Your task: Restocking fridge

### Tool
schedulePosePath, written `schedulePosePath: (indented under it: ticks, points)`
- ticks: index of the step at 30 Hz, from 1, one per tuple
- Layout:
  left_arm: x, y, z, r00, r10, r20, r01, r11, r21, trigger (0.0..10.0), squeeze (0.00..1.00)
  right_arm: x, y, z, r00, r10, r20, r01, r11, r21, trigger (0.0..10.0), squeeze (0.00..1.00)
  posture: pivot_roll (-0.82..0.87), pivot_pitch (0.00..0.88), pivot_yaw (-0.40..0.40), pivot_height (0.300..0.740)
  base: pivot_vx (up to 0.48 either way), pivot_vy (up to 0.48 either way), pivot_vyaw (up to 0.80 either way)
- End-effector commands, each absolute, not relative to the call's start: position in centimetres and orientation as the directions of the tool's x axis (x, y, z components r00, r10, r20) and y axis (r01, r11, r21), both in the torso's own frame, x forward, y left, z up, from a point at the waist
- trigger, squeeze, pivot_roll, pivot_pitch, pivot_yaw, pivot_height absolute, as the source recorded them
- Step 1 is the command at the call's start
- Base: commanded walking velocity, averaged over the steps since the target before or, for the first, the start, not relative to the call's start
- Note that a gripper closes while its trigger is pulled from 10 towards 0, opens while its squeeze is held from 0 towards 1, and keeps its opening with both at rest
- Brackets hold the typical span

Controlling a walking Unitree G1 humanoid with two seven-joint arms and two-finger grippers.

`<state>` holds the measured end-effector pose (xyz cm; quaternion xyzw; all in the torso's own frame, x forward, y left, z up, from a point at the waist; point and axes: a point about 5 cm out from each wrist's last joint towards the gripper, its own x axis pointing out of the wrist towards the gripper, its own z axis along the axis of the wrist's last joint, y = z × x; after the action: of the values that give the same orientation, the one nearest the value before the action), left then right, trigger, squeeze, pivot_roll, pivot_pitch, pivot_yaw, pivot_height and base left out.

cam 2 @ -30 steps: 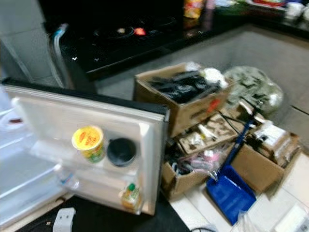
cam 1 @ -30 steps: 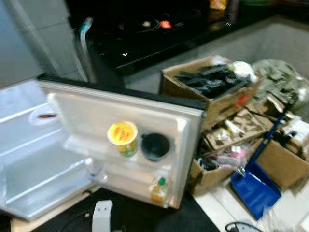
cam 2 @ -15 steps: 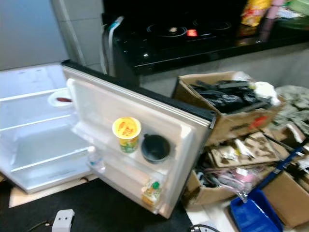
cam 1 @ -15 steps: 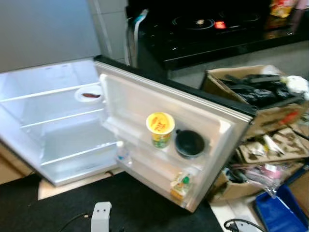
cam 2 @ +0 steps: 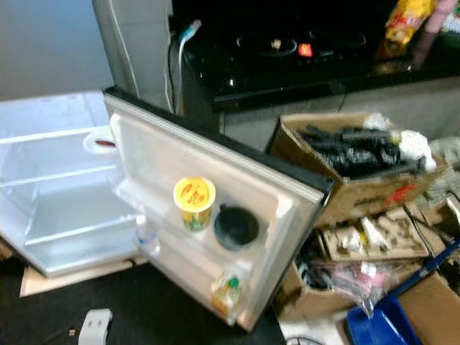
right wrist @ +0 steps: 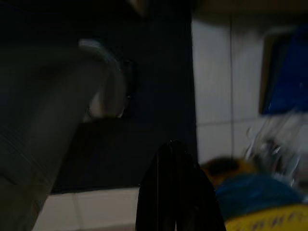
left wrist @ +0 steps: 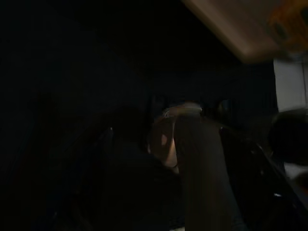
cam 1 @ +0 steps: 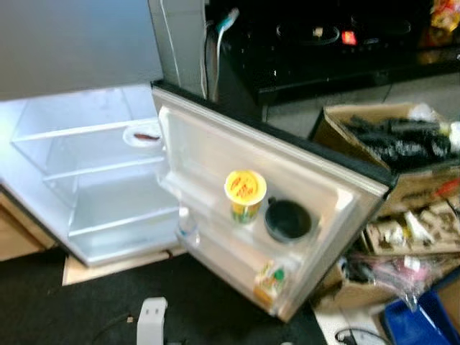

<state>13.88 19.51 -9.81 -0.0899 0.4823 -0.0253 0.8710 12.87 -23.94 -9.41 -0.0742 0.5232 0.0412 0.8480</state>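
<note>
fridge (cam 1: 93, 180) open, shelves mostly bare | door rack: yellow cup (cam 1: 245, 192), dark bowl (cam 1: 287, 220), little bottle (cam 1: 267, 279) | plenty left to stock | can't tell either gripper's fingers, too dark

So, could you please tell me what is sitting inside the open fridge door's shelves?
The fridge door holds a yellow-lidded cup beside a dark bowl on its upper shelf, with a small carton below. A small clear container is too blurred to identify.

Red print on yellow cup lid (cam 1: 245, 187), seemingly blurred, unreadable
</note>
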Motion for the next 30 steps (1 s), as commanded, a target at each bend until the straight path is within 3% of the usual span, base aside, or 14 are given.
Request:
schedulePosePath:
  ticks: [1,7,9,12,14,19,23,27,30]
  points:
    - [13.9,19.4,-9.8,0.529,-0.135,-0.838,-0.045,0.981,-0.187,10.0,0.0,12.7,-24.0,-9.4,0.451,-0.017,-0.892,-0.133,0.987,-0.086,10.0,0.0,-0.08,0.047,-0.003,0.74,0.0,0.0,0.0]
    - [14.0,19.2,-9.8,0.53,-0.141,-0.836,-0.046,0.98,-0.194,10.0,0.0,13.4,-24.2,-9.1,0.473,-0.019,-0.881,-0.133,0.987,-0.093,10.0,0.0,-0.08,0.048,-0.005,0.74,0.0,0.0,0.0]
    - [13.9,19.2,-9.8,0.529,-0.139,-0.837,-0.05,0.98,-0.194,10.0,0.0,14.9,-24.5,-8.5,0.531,-0.032,-0.847,-0.098,0.99,-0.099,10.0,0.0,-0.08,0.049,-0.005,0.74,0.0,0.0,0.0]
    - [13.9,19.2,-9.9,0.529,-0.138,-0.837,-0.051,0.98,-0.194,10.0,0.0,15.4,-24.6,-8.2,0.549,-0.038,-0.835,-0.084,0.991,-0.1,10.0,0.0,-0.08,0.049,-0.005,0.74,0.0,0.0,0.0]
    - [13.9,19.3,-9.9,0.529,-0.137,-0.837,-0.054,0.979,-0.194,10.0,0.0,18.3,-25.4,-6.6,0.661,-0.073,-0.747,0.063,0.997,-0.042,10.0,0.0,-0.08,0.049,-0.006,0.74,0.0,0.0,0.0]
    - [13.9,19.3,-9.9,0.53,-0.138,-0.837,-0.056,0.979,-0.196,10.0,0.0,21.4,-26.9,-4.2,0.762,-0.134,-0.633,0.222,0.973,0.062,10.0,0.0,-0.08,0.05,-0.004,0.74,0.0,0.0,0.0]
    - [13.9,19.3,-9.9,0.53,-0.138,-0.837,-0.056,0.979,-0.197,10.0,0.0,22.3,-27.1,-3.5,0.792,-0.129,-0.596,0.244,0.963,0.115,10.0,0.0,-0.08,0.05,-0.004,0.74,0.0,0.0,0.0]
    - [13.8,19.1,-9.9,0.527,-0.141,-0.838,-0.057,0.978,-0.201,10.0,0.0,25.3,-27.4,-0.8,0.891,-0.107,-0.441,0.253,0.924,0.287,10.0,0.0,-0.08,0.049,-0.008,0.74,0.0,0.0,0.0]
    - [13.7,19.1,-9.9,0.526,-0.142,-0.839,-0.057,0.978,-0.201,10.0,0.0,25.9,-27.1,-0.3,0.91,-0.085,-0.405,0.233,0.915,0.33,10.0,0.0,-0.08,0.05,-0.01,0.74,0.0,0.0,0.0]
